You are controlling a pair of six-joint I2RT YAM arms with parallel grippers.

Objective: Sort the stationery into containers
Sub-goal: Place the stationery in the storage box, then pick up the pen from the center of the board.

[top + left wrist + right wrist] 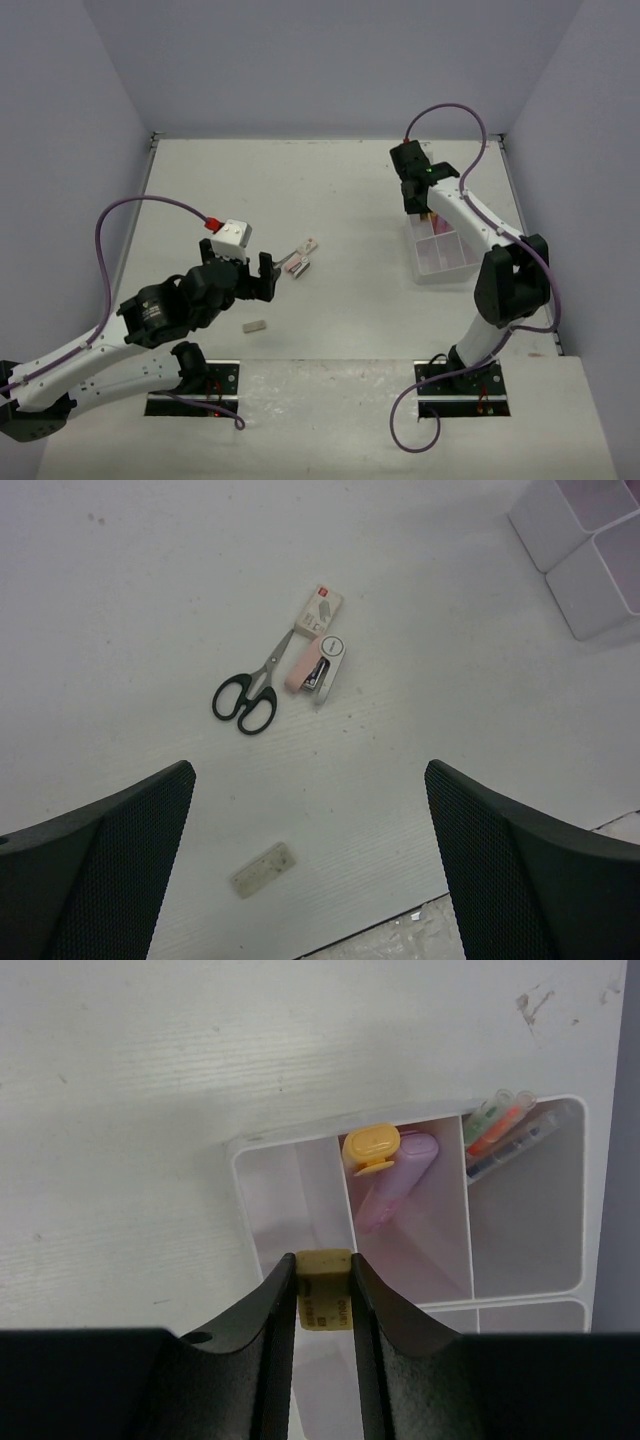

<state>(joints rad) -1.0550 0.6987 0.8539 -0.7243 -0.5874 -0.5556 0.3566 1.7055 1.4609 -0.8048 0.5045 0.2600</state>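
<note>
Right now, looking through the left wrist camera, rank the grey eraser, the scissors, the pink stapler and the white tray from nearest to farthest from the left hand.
Measured from the open left hand:
1. grey eraser, closest, low in the middle of the view.
2. scissors, ahead and slightly left.
3. pink stapler, just beyond, to the right of the blades.
4. white tray, farthest, in the far right corner.

Soft, even overhead light lit the wrist views rather dimly. Shadows under the scissors (250,690) were faint. The table (330,190) looked slightly washed out; the left gripper (308,770) appeared dark and soft-focused.
</note>
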